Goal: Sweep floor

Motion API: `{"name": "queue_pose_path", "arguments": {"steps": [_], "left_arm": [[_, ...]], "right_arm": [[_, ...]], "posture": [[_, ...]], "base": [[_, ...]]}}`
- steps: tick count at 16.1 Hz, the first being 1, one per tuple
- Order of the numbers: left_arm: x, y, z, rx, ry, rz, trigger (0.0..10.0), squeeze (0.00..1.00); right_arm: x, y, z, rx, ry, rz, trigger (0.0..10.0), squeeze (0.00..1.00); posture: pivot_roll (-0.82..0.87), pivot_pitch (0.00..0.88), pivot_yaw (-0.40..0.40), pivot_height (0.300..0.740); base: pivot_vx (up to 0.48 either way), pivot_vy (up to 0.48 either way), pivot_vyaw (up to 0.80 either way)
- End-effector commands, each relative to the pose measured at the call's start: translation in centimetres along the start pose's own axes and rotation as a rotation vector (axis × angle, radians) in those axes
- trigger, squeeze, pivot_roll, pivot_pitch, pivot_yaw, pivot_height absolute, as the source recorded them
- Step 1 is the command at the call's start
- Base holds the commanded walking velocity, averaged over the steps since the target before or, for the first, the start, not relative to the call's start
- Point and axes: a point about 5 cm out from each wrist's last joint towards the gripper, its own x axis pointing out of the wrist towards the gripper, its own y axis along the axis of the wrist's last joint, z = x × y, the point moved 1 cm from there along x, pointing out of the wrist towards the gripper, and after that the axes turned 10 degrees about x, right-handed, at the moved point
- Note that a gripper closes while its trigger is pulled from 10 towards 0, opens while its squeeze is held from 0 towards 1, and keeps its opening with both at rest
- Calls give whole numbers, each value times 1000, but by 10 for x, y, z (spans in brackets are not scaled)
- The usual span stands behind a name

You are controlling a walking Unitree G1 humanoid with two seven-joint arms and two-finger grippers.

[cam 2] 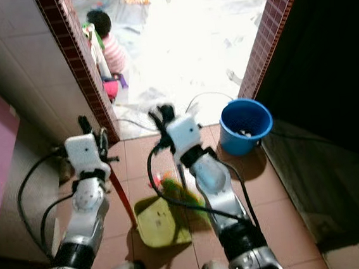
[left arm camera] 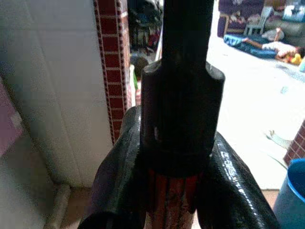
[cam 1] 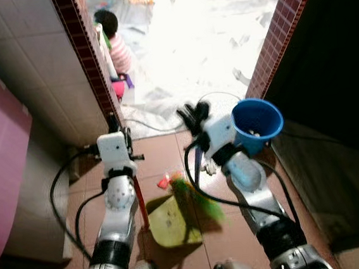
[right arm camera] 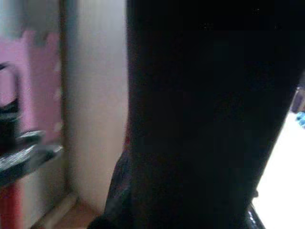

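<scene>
We hold the dustpan [cam 1: 169, 223] by its red handle [cam 1: 138, 199] with the left gripper [left arm camera: 171, 143]. In the left wrist view both fingers [left arm camera: 119, 176] are clamped around the handle just below its black end cap [left arm camera: 183, 114]. This grip keeps the yellow-green pan flat on the brown floor tiles [cam 1: 162, 155], between the two arms, so its open edge can receive whatever is pushed in.

We carry the broom [cam 1: 198, 193] with the right gripper [cam 1: 194, 117]. Its dark stick [cam 1: 197, 164] runs down from the wrist, and the green and red bristles [cam 1: 181, 186] move at the far edge of the pan. We judge this to be the collecting step, with the bristles set to draw dirt into the pan. The right wrist view shows a dark blurred shape close to the lens. We cannot tell from it how the fingers stand, although the stick hangs from that gripper.

A blue bucket [cam 1: 257, 126] stands on the tiles just beside the right arm, at the foot of the brick doorpost [cam 1: 281, 32]. It probably serves for emptying the pan. A person [cam 1: 115, 48] sits beyond the doorway in the bright room, well apart from both arms. We should keep the sweep short and inside the tiled passage.
</scene>
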Motion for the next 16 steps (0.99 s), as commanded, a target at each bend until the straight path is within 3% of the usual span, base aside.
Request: {"name": "queue_pose_path", "arguments": {"steps": [1, 4, 7, 10, 16], "left_arm": [[4, 21, -6, 6, 9, 90, 10000, 0], [8, 28, -4, 6, -14, 108, 10000, 0], [15, 37, 5, -13, -38, 107, 10000, 0], [14, 38, 11, -22, -63, 114, 10000, 0], [13, 38, 14, -27, -78, 105, 10000, 0]], "right_arm": [[4, 23, 5, -71, -33, 92, 10000, 0], [6, 28, 12, -82, -71, 85, 10000, 0], [14, 34, 11, -155, -48, 97, 10000, 0], [17, 34, 16, -164, -54, 91, 10000, 0], [18, 34, 14, -181, -46, 89, 10000, 0]], "posture": [[-38, 64, 31, 740], [-45, 52, 32, 740], [-57, 50, 28, 740], [-56, 58, 27, 740], [-57, 65, 25, 740]], "base": [[0, 0, 0], [0, 0, 0], [0, 0, 0], [0, 0, 0], [261, 0, 0]]}}
